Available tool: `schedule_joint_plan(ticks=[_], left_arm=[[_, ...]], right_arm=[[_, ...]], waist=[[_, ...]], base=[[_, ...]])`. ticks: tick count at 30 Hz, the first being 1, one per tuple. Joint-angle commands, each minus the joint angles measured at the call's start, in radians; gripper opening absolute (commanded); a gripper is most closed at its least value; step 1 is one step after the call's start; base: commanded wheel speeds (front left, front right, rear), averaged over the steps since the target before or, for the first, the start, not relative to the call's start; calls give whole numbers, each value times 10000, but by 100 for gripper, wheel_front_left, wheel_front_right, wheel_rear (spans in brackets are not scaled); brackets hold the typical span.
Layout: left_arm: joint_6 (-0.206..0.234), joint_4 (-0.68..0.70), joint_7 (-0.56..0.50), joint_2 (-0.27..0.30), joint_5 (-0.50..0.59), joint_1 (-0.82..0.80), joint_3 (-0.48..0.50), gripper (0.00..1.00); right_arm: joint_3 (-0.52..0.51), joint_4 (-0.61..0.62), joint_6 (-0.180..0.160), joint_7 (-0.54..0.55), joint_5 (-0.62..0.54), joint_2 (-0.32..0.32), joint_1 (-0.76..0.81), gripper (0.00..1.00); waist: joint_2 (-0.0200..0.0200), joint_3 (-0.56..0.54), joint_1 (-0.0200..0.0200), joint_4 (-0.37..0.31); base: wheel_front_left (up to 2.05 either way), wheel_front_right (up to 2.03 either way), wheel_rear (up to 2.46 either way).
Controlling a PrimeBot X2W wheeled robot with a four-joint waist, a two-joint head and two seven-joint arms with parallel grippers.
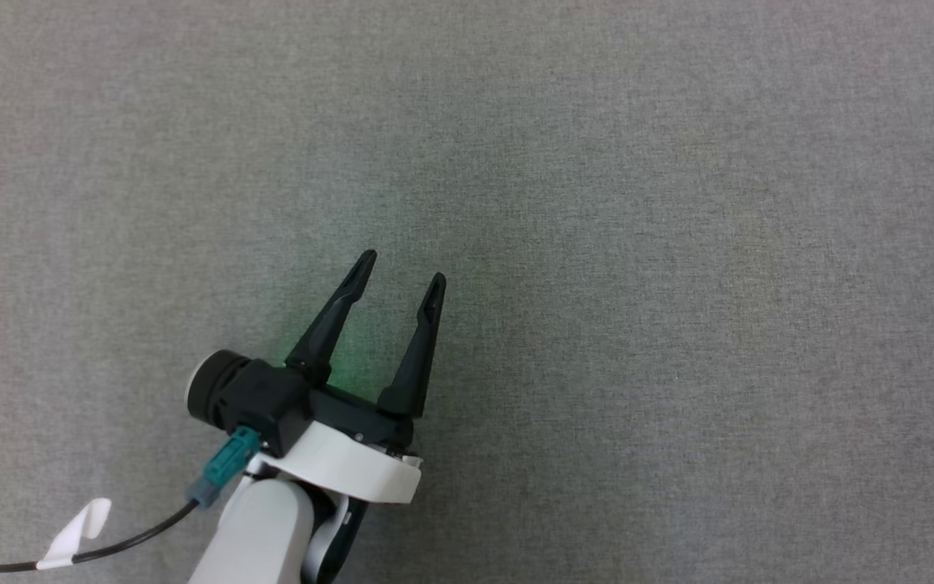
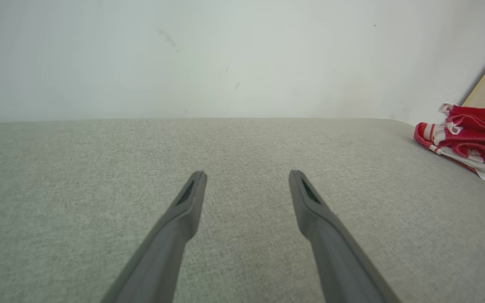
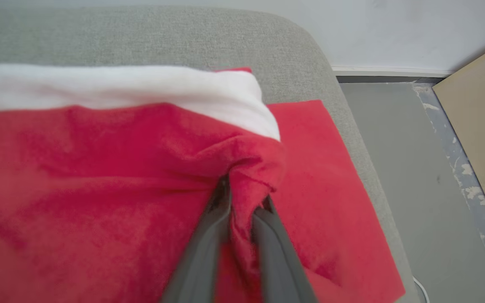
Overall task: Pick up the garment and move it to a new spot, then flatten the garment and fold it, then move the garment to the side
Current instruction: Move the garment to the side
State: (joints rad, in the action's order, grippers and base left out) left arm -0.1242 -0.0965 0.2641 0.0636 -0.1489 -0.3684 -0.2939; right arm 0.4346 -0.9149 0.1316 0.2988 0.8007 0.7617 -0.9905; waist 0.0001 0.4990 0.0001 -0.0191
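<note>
**Garment pinched in right claw; left claw released**

Head view: I see the left claw [image 1: 401,268] at lower left of centre, above the grey upholstered surface [image 1: 678,243]. Its two dark fingers stand apart with nothing between them. A teal connector [image 1: 224,470] sits at the wrist, and a dark cable [image 1: 134,539] with a white tag [image 1: 78,531] runs off toward the bottom left corner.

Left wrist view: the left claw [image 2: 247,173] is released, its fingers spread over bare grey surface [image 2: 99,147] and pointing toward a pale wall [image 2: 183,63]. A crumpled red-and-white bundle of cloth [image 2: 470,139] lies at the far right of the surface, well apart from the fingers. I cannot tell whether it is part of the same garment.

Right wrist view: the garment [image 3: 99,189], red with a white band [image 3: 120,88] along its far edge, lies on the grey surface [image 3: 141,33] near a rounded corner. The right claw [image 3: 244,198] is clenched on a raised fold of the red fabric, which bunches up between the two fingers. Grey floor [image 3: 394,168] and a tan board [image 3: 478,105] lie beyond the corner.
</note>
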Motion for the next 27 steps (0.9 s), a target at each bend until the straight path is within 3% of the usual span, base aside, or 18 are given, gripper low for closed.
schedule_joint_plan(ticks=[1, 7, 13, 19, 27], left_arm=[[-43, -26, -7, 19, 84, -90, 35, 100], [-51, -130, -7, 71, 68, -28, 116, 100], [-48, -208, -6, 31, -120, 183, 209, 100], [90, -179, -7, 141, -264, 567, 788, 100], [266, -240, -7, 211, -574, 1257, 1731, 100]], right_arm=[[-66, -302, -22, -231, -86, -109, -170, 100], [29, -1386, -22, -422, -364, -624, -345, 100], [328, -1821, -22, -656, -602, -861, -178, 100], [628, -1054, -22, -1588, -630, -1072, 174, 100], [820, 1109, -22, -2657, -191, -1245, 866, 100]], waist=[[-1, 30, -1, -11], [-1, -271, -1, -155], [-1, -1281, -1, -277], [-1, -2618, -1, -433], [-1, -4037, -1, -556]], base=[[0, 0, 0], [0, 0, 0], [0, 0, 0], [0, 0, 0], [0, 0, 0]])
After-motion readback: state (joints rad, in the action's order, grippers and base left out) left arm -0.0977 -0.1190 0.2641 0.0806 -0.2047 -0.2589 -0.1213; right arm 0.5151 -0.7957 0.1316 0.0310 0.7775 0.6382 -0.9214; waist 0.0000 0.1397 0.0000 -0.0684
